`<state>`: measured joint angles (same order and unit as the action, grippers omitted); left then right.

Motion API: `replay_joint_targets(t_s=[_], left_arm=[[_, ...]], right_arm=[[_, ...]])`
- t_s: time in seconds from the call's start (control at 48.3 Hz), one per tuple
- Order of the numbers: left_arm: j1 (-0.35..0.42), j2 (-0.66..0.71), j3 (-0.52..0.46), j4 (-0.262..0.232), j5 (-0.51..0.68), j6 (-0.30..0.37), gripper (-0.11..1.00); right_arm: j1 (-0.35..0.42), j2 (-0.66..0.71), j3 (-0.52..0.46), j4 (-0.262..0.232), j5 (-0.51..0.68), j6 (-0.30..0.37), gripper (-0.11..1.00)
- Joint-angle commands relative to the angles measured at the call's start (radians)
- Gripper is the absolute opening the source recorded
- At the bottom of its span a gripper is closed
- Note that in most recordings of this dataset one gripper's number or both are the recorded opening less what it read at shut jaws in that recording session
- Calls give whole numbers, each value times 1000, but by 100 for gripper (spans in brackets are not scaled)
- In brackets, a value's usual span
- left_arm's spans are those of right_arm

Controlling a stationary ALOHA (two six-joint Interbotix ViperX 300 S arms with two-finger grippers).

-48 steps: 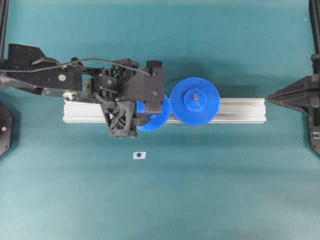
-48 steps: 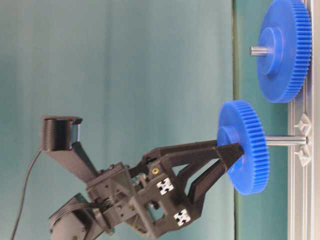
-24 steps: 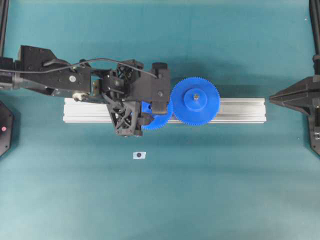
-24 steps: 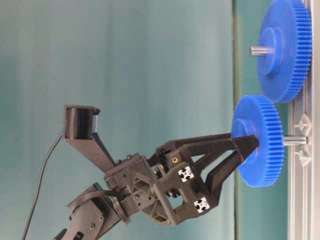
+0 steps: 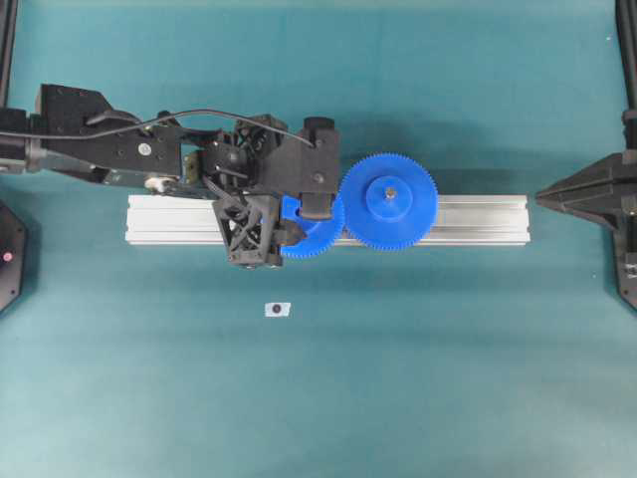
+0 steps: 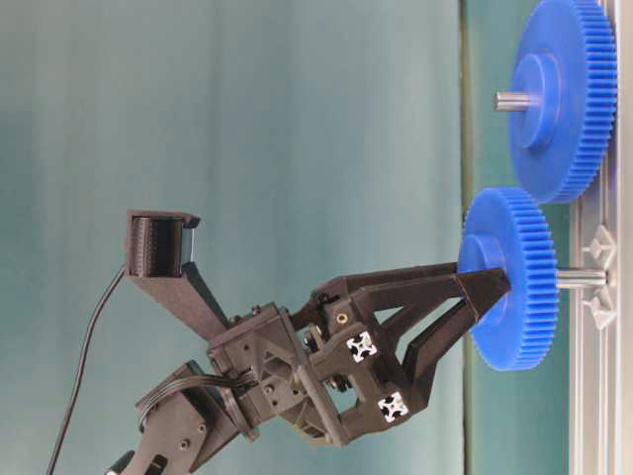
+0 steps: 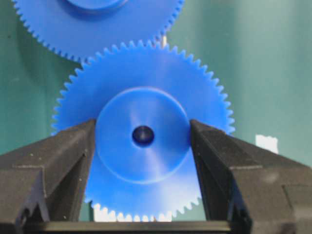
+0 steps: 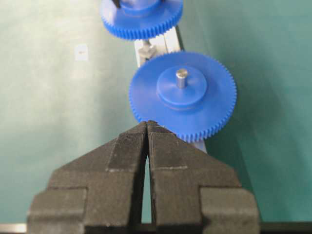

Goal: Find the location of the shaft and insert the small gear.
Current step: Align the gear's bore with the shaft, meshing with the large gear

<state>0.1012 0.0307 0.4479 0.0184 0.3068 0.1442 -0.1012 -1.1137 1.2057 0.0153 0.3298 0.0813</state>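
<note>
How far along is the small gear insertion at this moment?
Done: the small gear is threaded onto the shaft. In hand: the left hand grips its hub. Left: bare shaft shows between gear and aluminium rail, so seating and release remain.

Beside the small gear: larger gear stands just beside, rims nearly touching.
Under it: aluminium rail and the shaft.
Front cloth: only a small tag.
Right side: right gripper, well apart.
</note>
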Motion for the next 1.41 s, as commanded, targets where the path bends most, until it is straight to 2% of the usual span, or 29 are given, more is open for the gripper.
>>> replay_joint_targets(t_s=[0.0, 0.476, 0.518, 0.621, 0.704, 0.994, 1.387], left_arm=[[9, -6, -12, 3, -5, -6, 64], [9, 12, -15, 3, -5, -38, 65], [8, 12, -18, 3, -3, -38, 67], [9, 8, -28, 3, -2, -37, 87], [9, 6, -37, 3, 5, -37, 92], [6, -23, -81, 3, 26, -34, 91], [20, -67, -71, 3, 26, -35, 89]], right_arm=[[-2, 5, -9, 2, -6, 11, 5], [-2, 3, -3, 3, -12, 12, 5], [-2, 3, -3, 3, -12, 14, 5], [-2, 2, -3, 3, -11, 23, 5], [0, 3, -3, 3, -11, 28, 5], [-2, 2, -3, 3, -12, 28, 5], [-2, 2, -2, 3, -12, 28, 5]])
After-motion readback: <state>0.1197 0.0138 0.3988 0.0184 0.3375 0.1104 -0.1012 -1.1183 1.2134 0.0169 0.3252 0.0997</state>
